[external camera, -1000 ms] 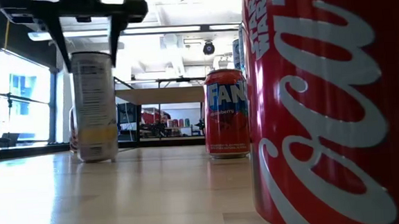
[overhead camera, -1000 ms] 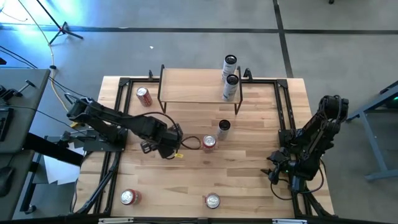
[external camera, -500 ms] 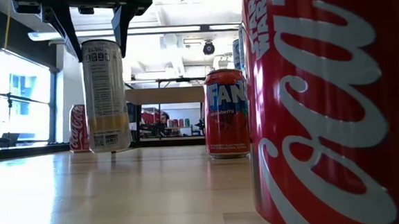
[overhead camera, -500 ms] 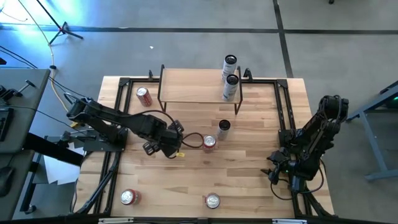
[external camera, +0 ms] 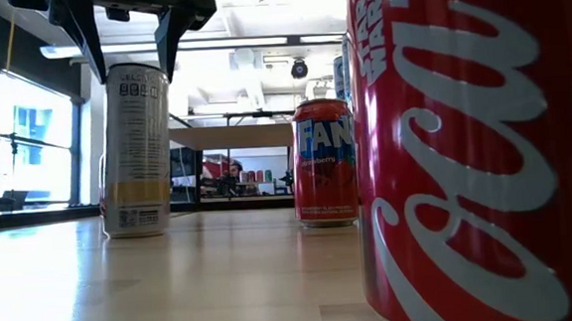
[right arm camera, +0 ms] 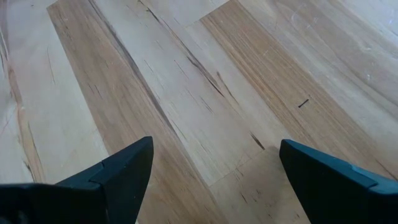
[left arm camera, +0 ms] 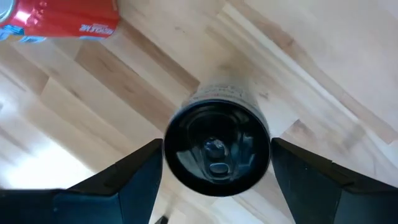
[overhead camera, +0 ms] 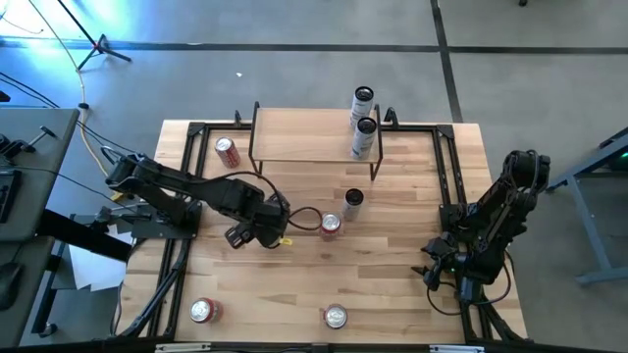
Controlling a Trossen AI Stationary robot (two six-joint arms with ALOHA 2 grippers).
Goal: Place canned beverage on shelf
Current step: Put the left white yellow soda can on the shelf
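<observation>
Standing upright on the light, straight-grained wooden desk (overhead camera: 392, 294), a tall slim aluminium can with a black lid and a silver-and-yellow printed wall (external camera: 134, 150) sits directly beneath the left gripper (overhead camera: 260, 227). The jaws are open, one dark finger on each side of the lid; they do not clamp it. This can is on the desk near its middle, well apart from the shelf.

The shelf (overhead camera: 304, 135), a light wood plank on thin black metal legs, stands at the far edge of the desk. Two slim white cans with dark lids (overhead camera: 365, 137) stand at its right end.

A squat red Fanta can (overhead camera: 330, 226) stands just beside the left gripper, with a slim dark can (overhead camera: 353, 201) near it. A red can (overhead camera: 228, 150) stands by the shelf's left legs. Two more red cans (overhead camera: 203, 311) stand at the near edge.

The right gripper (right arm camera: 211, 168) waits at the right side over bare planks, jaws open and holding nothing.

Around the desk lies grey concrete floor (overhead camera: 294, 69). The low view shows a bright room with windows.
</observation>
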